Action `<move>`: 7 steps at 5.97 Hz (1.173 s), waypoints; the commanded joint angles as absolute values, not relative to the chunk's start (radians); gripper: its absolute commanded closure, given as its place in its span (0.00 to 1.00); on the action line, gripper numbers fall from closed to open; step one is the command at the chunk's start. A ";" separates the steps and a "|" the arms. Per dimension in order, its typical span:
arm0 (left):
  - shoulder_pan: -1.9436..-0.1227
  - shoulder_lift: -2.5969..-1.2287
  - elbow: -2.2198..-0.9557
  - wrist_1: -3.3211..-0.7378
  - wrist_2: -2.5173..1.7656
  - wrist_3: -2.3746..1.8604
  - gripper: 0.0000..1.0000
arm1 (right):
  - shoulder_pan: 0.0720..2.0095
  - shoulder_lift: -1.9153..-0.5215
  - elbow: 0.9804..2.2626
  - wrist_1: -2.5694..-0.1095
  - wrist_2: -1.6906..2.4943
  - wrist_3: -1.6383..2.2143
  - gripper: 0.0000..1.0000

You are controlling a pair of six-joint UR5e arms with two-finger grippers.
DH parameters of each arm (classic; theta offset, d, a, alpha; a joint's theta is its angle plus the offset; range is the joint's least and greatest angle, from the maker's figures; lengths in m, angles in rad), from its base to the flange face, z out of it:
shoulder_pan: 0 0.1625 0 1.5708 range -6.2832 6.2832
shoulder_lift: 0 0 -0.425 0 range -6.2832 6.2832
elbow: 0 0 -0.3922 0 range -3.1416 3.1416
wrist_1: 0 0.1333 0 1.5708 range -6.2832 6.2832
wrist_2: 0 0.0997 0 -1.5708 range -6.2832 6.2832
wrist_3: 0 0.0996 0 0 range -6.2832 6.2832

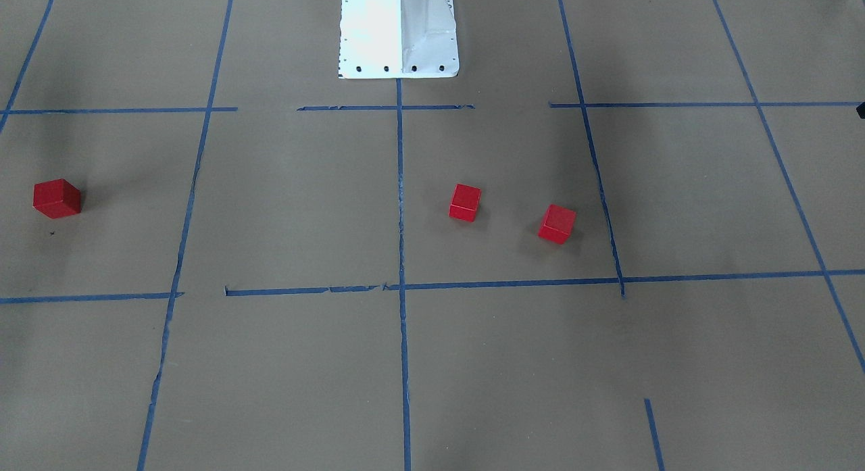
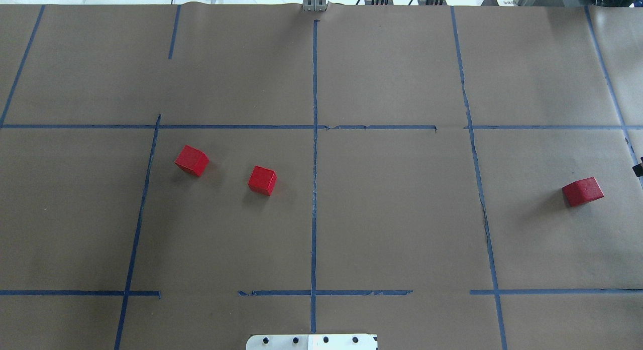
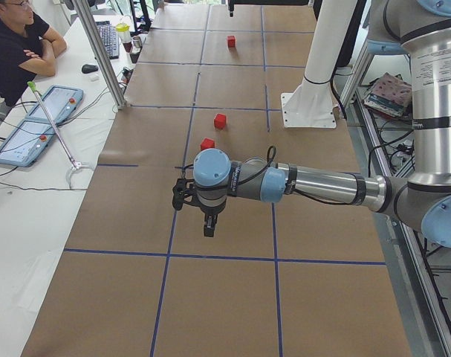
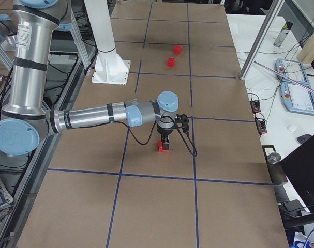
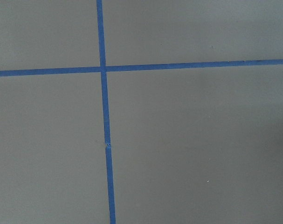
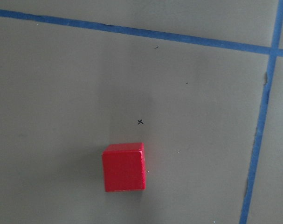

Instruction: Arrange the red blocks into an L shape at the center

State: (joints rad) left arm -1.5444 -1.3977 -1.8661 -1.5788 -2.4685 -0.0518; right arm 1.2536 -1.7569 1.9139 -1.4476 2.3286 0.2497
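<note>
Two red blocks [image 2: 192, 160] lie apart, left of the middle of the table [image 2: 402, 229]; a third block [image 2: 582, 191] sits near its right edge. I cannot tell whether the right gripper [image 4: 164, 140] or the left gripper [image 3: 208, 229] is open or closed.

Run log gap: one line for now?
L: not formed; two red blocks: center, apart; third red block: outer right cell; right gripper: over it; left gripper: over bare paper
</note>
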 commanded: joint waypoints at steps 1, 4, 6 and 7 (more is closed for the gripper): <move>-1.543 -1.396 -1.862 -1.582 -2.470 -0.054 0.00 | 1.159 -1.755 1.899 -1.364 2.321 0.285 0.00; -1.545 -1.396 -1.873 -1.582 -2.470 -0.054 0.00 | 1.062 -1.740 1.817 -1.283 2.252 0.310 0.01; -1.545 -1.394 -1.876 -1.582 -2.470 -0.054 0.00 | 1.062 -1.694 1.783 -1.284 2.253 0.330 0.02; -1.545 -1.394 -1.876 -1.582 -2.470 -0.054 0.00 | 1.057 -1.690 1.770 -1.282 2.253 0.372 0.01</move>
State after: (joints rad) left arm -1.5446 -1.3948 -1.8752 -1.5815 -2.4697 -0.0537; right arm 1.0606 -1.6985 1.7835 -1.2838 2.2540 0.3415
